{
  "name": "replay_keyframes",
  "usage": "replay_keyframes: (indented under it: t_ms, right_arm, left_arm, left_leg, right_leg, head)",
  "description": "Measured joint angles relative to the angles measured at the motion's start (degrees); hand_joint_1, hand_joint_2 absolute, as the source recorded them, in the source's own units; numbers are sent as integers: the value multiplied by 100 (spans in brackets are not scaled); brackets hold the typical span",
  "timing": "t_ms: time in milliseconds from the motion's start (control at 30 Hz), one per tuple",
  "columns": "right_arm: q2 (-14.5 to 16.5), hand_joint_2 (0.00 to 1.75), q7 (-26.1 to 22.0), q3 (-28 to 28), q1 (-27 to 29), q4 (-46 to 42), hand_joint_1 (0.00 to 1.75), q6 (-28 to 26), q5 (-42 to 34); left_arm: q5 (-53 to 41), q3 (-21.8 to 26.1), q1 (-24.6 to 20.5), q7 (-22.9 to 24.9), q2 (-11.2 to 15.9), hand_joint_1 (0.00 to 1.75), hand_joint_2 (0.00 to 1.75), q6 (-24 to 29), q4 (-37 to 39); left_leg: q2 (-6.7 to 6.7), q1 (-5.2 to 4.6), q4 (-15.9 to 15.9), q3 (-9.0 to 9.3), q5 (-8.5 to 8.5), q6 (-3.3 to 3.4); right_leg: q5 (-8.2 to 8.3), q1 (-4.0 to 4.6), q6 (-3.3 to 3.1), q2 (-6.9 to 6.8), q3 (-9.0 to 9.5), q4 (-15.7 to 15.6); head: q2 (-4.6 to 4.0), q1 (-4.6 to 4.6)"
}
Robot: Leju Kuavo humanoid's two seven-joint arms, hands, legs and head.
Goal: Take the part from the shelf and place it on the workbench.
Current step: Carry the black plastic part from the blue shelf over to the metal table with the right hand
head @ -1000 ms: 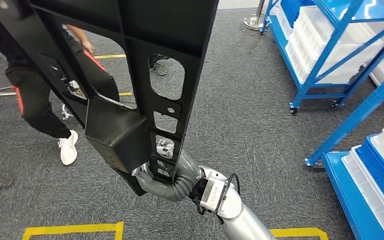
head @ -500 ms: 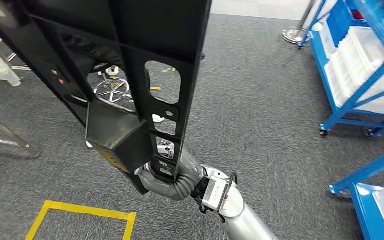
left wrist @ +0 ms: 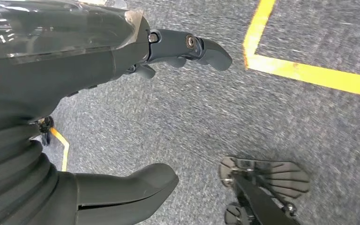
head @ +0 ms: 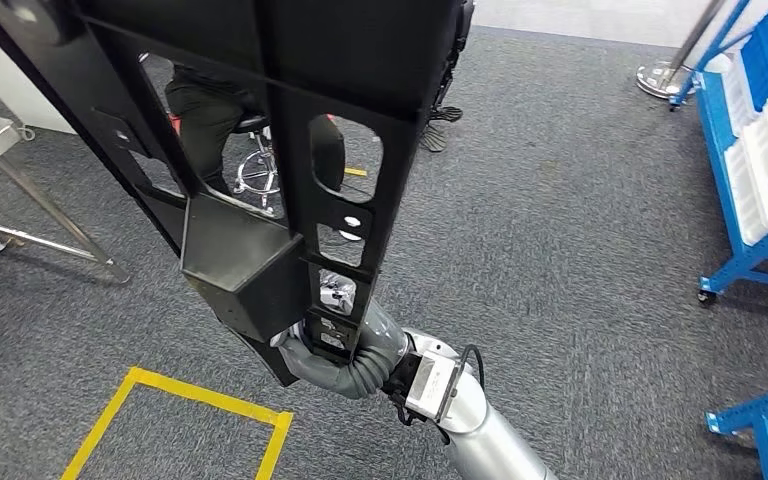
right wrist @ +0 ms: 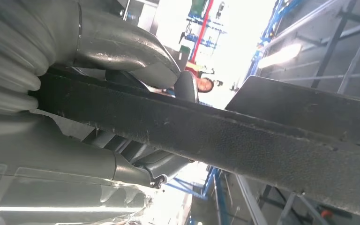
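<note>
A: Carpet and blue shelves (head: 760, 170) had slid rightward in the head view as the camera turned; the right hand (head: 325, 345) stayed clamped on the black part (head: 300, 150)'s lower end, held upright over the floor.

B: At the left wrist, the left hand (left wrist: 75, 117) hung with fingers apart, empty. The right wrist showed fingers wrapped round the part's bar. Held so low, that tall part could have swung and slipped.

Silver cylindrical right forearm (head: 495, 445), black looped wrist cable (head: 470, 362), grey ribbed wrist cover (head: 355, 365), dark-fingered grey left hand (left wrist: 122, 51).
</note>
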Motion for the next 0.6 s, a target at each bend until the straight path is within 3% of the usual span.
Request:
replay_keyframes:
  t_ms: [67,133,200,233,300,367,433,467,500,567,600]
  right_arm:
    - [4,175,-1,-2,-1,-4,175,-5,14]
    - [5,175,-2,-7,-2,-7,175,-10,23]
    - [15,175,-2,-5,-2,-12,175,-13,29]
    - [22,175,-2,-8,-4,-18,175,-16,29]
    - [32,175,-4,-19,-9,-31,175,-24,25]
    - [4,175,-2,-38,11,-30,175,-33,25]
    - [-31,175,7,-50,50,-20,175,-37,31]
    - [-40,175,9,-53,60,-15,175,-38,34]
    - [-45,175,8,-57,65,-15,175,-39,38]
    - [-47,175,7,-70,63,-15,175,-41,46]
    - [-47,175,6,-78,63,-16,175,-42,51]
  left_arm:
    - [-16,-1,-14,0,9,0,175,0,-2]
    - [-19,-2,-36,-3,12,0,175,0,-4]
    - [-19,-3,-37,-5,14,0,175,0,-3]
    - [-19,-3,-27,-4,13,0,175,0,-3]
    - [-19,-2,-28,-4,10,0,175,0,-3]
    - [-19,-1,-50,-4,10,0,175,0,-3]
    - [-21,-1,-53,-4,9,0,175,-2,-2]
    - [-25,-1,-47,-4,8,0,175,-3,-2]
    - [-35,-1,-41,-4,4,0,175,-4,-2]
    - [-57,-1,-36,-4,-1,0,175,-4,-2]
    - [-68,-1,-35,-4,-2,0,175,-3,-2]
  left_leg:
    - [242,-28,-798,414,347,39]
    - [379,-82,-1196,610,439,104]
    - [260,-117,-1231,608,424,178]
    - [193,-108,-1266,634,441,213]
    - [56,-67,-1345,703,488,283]
    - [-95,-35,-1367,722,505,317]
    - [-269,-33,-1364,720,502,326]
    - [-354,-32,-1360,722,500,324]
    - [-441,-28,-1356,729,497,317]
    - [-598,-21,-1331,736,477,283]
    - [-670,-25,-1308,727,460,254]
  right_leg:
    - [-33,26,34,-107,35,2]
    - [-67,66,89,-207,60,2]
    - [-89,79,146,-325,94,-19]
    - [-110,73,175,-305,106,-6]
    - [-257,62,194,-57,4,265]
    - [-538,45,161,248,-359,976]
    - [-691,41,177,326,-699,1556]
    - [-636,38,214,336,-733,1551]
    - [-495,29,265,354,-651,1316]
    - [-148,-3,342,498,-324,557]
    - [-27,-17,334,583,-182,255]
  head:
    - [0,0]
    - [0,8]
    - [0,14]
    - [0,14]
    - [-1,21]
    - [-1,35]
    - [0,42]
    - [-1,42]
    - [-1,42]
    - [-2,41]
    - [-1,42]
